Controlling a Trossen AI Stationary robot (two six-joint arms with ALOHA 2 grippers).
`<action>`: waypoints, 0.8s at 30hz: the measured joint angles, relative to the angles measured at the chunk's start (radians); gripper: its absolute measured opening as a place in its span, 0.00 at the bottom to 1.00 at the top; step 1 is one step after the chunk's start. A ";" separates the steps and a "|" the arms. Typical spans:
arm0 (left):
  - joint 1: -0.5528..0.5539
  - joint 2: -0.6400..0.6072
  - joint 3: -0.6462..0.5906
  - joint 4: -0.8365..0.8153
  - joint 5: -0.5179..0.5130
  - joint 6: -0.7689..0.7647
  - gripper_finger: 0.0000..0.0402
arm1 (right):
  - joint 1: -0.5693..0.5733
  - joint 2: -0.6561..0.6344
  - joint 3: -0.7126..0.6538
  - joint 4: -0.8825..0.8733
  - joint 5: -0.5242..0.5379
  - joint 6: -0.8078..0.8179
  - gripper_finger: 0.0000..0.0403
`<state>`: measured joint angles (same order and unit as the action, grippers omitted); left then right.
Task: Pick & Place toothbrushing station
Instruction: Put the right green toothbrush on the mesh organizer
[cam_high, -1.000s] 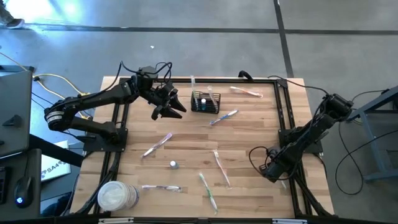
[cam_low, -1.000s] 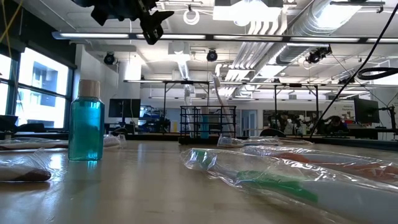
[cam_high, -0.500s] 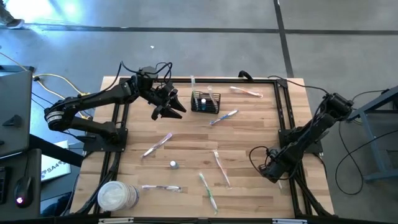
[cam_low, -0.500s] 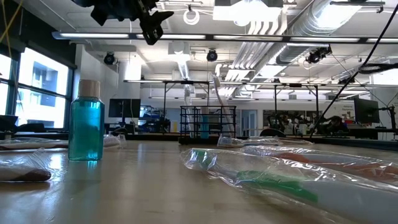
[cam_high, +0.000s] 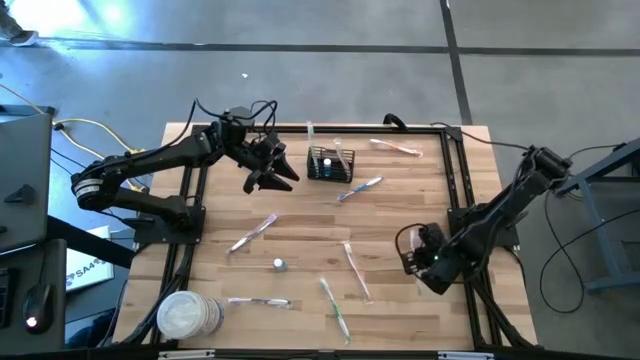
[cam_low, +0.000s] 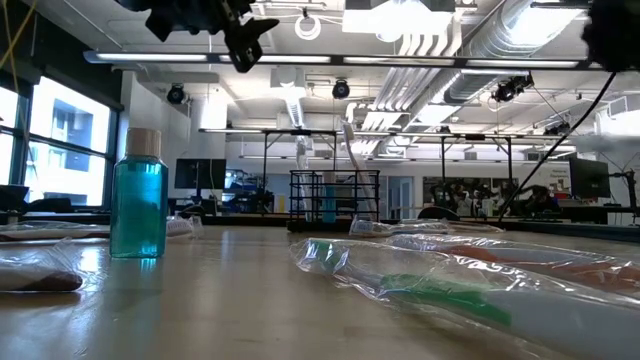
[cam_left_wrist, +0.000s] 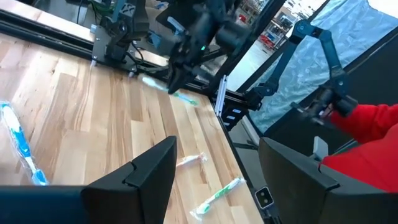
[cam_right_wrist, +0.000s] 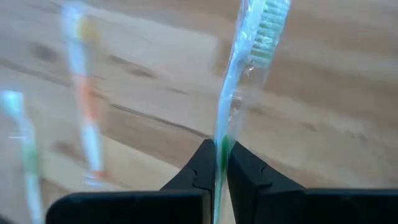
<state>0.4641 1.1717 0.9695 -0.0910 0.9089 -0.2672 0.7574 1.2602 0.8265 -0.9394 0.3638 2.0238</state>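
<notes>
The right gripper (cam_right_wrist: 216, 163) is clenched on a wrapped green toothbrush (cam_right_wrist: 239, 87), the handle pinched between its two dark fingers (cam_right_wrist: 194, 169) and the bristled head sticking out ahead of them over the wooden surface (cam_high: 400, 215). From above, that gripper (cam_high: 412, 252) sits low at the right side of the surface, near the black frame rail. Beyond the held brush, two more wrapped toothbrushes lie flat on the wood, an orange-handled one (cam_right_wrist: 87, 106) and a blurred greenish one (cam_right_wrist: 22, 149). The left gripper (cam_high: 276, 174) hangs raised over the far left part of the surface with its fingers spread and nothing between them; its own camera looks past those parted fingers (cam_left_wrist: 146, 177) at planks with wrapped toothbrushes lying on them. Just beside it, toward the middle of the far edge, stands the toothbrushing station (cam_high: 328, 163), a small black wire-mesh basket, upright, with a wrapped toothbrush (cam_high: 344, 153) poking up out of it at a slant. In the level view the basket (cam_low: 334, 197) shows far back, and something blue sits inside it, though I cannot tell what. A blue-handled toothbrush (cam_high: 359, 189) lies just beside the basket. At the near left corner rests a round white tub (cam_high: 185, 315); what it holds is not clear. A small bottle of teal liquid (cam_low: 137, 195) stands upright on the surface, close to the level camera.
</notes>
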 joint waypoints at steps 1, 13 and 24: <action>0.000 0.000 0.000 -0.007 0.003 0.000 0.56 | -0.010 0.000 0.026 -0.012 0.027 -0.029 0.03; 0.000 0.000 0.000 -0.092 0.119 -0.006 0.56 | -0.188 -0.002 0.325 -0.036 0.457 -0.545 0.03; 0.000 -0.002 0.000 -0.095 0.132 -0.030 0.56 | -0.417 -0.002 0.371 0.078 0.647 -0.961 0.03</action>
<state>0.4641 1.1700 0.9695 -0.1862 1.0409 -0.2970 0.3405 1.2583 1.1976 -0.8610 1.0111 1.0633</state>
